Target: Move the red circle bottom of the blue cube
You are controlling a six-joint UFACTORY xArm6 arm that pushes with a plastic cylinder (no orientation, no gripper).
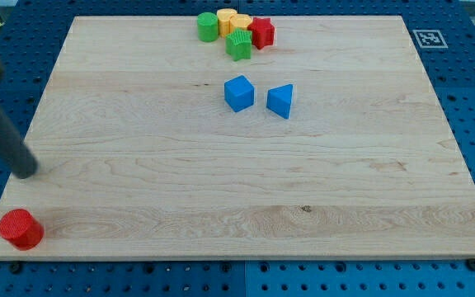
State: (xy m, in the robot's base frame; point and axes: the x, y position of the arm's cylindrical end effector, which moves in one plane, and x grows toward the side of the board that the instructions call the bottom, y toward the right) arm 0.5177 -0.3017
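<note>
The red circle (20,229) stands at the board's bottom left corner. The blue cube (239,93) sits in the upper middle of the board, far to the upper right of the circle. My rod comes in from the view's upper left, and my tip (26,172) rests on the board's left edge, just above the red circle and apart from it.
A blue triangle block (280,101) lies right of the blue cube. At the board's top a cluster holds a green cylinder (208,26), a yellow block (231,20), a green block (239,45) and a red star (262,33). A marker tag (427,38) sits at top right.
</note>
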